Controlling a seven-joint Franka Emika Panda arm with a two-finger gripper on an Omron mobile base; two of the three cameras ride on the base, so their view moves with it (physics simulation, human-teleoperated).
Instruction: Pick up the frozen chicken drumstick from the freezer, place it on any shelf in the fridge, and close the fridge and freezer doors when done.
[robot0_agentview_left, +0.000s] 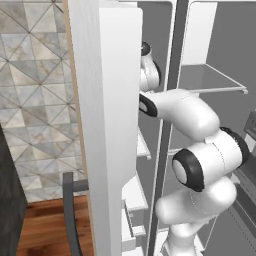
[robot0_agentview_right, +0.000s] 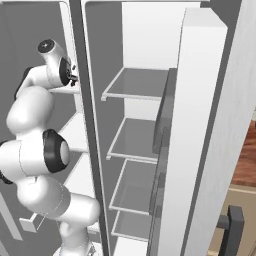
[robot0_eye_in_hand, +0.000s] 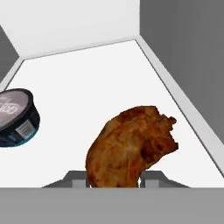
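Note:
The browned chicken drumstick (robot0_eye_in_hand: 131, 146) stands close in front of the hand camera, over the white freezer shelf (robot0_eye_in_hand: 96, 83). My gripper (robot0_eye_in_hand: 113, 179) is shut on the drumstick: both dark fingertips (robot0_eye_in_hand: 75, 177) press against its lower end from either side. In the base views my arm (robot0_agentview_left: 185, 112) reaches into the freezer compartment on the left, past the open freezer door (robot0_agentview_left: 107, 125). The wrist (robot0_agentview_right: 52, 62) sits at upper-shelf height, left of the divider (robot0_agentview_right: 85, 100).
A round dark tub (robot0_eye_in_hand: 15, 116) rests on the same freezer shelf, left of the drumstick. The fridge compartment stands open with several bare glass shelves (robot0_agentview_right: 137, 82). Its open door (robot0_agentview_right: 200, 150) is on the right. Freezer walls (robot0_eye_in_hand: 183, 52) close in nearby.

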